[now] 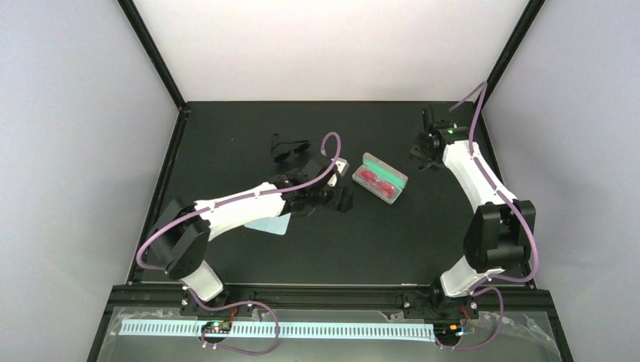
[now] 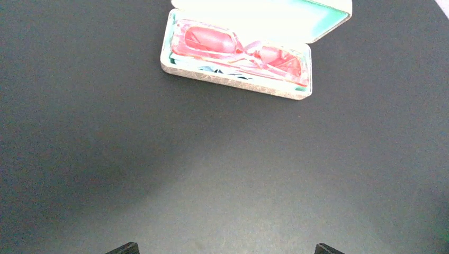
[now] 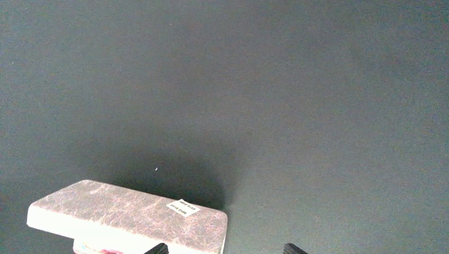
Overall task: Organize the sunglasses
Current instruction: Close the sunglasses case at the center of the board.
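The left gripper (image 2: 223,248) is hovering over the black table (image 2: 106,159), its fingers spread wide and gripping nothing. It is facing the open case (image 2: 233,85) at top centre of its view, where the red-pink sunglasses (image 2: 241,52) are lying inside. The right gripper (image 3: 223,248), fingers partly apart and empty, is hanging in the overhead frame's upper right, near the case's raised lid (image 3: 127,211).

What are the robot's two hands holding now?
Nothing is held. The left gripper and the right gripper are both open and empty; the sunglasses lie in their open case.
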{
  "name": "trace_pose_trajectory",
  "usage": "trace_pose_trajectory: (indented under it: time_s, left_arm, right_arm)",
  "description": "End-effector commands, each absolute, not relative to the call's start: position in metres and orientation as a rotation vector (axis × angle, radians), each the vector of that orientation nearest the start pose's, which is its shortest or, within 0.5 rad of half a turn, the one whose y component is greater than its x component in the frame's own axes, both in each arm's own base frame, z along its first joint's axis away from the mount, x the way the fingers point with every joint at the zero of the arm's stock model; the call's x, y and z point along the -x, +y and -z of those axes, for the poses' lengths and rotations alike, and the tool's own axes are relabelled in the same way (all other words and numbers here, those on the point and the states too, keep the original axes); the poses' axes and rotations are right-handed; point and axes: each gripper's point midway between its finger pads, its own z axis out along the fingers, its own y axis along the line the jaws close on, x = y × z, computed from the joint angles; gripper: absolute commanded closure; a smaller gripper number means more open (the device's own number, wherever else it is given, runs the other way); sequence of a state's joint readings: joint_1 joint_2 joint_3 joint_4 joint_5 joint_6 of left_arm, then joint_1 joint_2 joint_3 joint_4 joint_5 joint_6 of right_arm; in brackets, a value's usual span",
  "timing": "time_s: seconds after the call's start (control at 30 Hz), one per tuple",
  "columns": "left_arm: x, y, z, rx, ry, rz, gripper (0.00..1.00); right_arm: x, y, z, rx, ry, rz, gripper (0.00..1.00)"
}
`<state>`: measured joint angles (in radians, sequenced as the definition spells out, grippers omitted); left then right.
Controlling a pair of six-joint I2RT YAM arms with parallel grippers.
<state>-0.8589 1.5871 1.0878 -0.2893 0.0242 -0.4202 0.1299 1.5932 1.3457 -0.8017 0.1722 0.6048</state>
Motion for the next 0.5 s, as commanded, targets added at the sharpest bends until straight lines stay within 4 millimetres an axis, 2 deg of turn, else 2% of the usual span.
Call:
trace_pose_trajectory:
  time_s: [0.0, 0.13, 0.3, 0.47]
  left_arm:
    - [-0.299, -0.365, -0.142, -0.557, 2.345, 0.665, 0.13]
    - [-0.309, -0.372, -0.124, -0.543, 2.371, 0.604, 0.13]
    - [-0.315, -0.388, -0.106, -0.578, 2.384, 0.607, 0.13]
    - [-0.319, -0.401, -0.096, -0.622, 2.370, 0.615, 0.16]
  right_arm:
    - [-0.399, 0.017, -0.157, -0.799, 2.492, -0.038, 0.42]
    - [-0.399, 0.019, -0.147, -0.802, 2.521, -0.039, 0.42]
    - [-0.393, 0.022, -0.136, -0.801, 2.553, -0.052, 0.43]
    - [-0.388, 0.024, -0.127, -0.782, 2.584, -0.057, 0.44]
